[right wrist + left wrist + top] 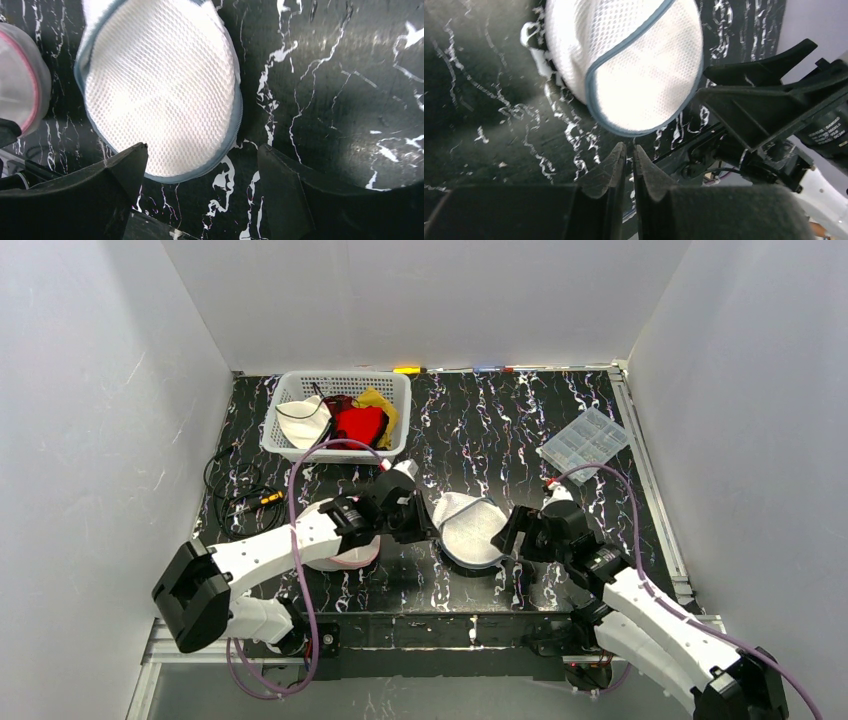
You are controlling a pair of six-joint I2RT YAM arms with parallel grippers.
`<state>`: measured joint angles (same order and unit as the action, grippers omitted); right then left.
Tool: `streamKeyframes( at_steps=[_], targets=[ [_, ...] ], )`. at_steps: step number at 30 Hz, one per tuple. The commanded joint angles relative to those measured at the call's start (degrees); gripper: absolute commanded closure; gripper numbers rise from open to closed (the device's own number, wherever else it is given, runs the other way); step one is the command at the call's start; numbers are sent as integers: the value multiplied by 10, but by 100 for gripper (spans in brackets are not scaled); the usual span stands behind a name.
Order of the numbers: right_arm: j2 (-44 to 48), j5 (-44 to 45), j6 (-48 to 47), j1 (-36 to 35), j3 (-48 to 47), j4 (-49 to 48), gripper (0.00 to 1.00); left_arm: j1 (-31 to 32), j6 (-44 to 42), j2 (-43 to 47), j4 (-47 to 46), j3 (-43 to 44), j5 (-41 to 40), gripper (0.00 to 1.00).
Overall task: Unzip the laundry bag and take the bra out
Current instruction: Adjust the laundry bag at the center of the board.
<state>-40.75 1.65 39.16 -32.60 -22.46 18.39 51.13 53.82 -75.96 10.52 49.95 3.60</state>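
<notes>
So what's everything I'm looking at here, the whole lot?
mesh laundry bag: one, white with grey-blue trim, table centre
second mesh bag: one, white with pink trim, beside the first
basket: one, white, back left
garments: at least three, white, red, yellow, in the basket
clear plastic box: one, see-through, back right
cable: one, black, left side
table: one, black with white veins
left hand: one, black, nearly closed, empty
right hand: one, black, open, at the bag's edge

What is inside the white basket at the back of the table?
The basket holds a white garment, a red cloth and a yellow cloth. Anything beneath them is covered.
</notes>
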Motion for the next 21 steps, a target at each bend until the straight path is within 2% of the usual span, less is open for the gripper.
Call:
streamKeyframes(
  at_steps=[1,6,14,17,21],
  targets=[
    [-13,-26,45,2,33,-83,12,-1,6,25,23,-38,-18,90],
    [-42,-43,80,2,62,-143,13,-1,14,30,12,-58,-12,90],
    [-66,-39,135,2,103,-179,16,-1,19,29,-1,-71,-10,90],
    [-73,-41,150,2,119,-203,22,-1,19,26,-4,-73,-9,90],
    [-75,-40,154,2,126,-203,39,-1,19,23,-3,-72,-7,90]
  ],
)
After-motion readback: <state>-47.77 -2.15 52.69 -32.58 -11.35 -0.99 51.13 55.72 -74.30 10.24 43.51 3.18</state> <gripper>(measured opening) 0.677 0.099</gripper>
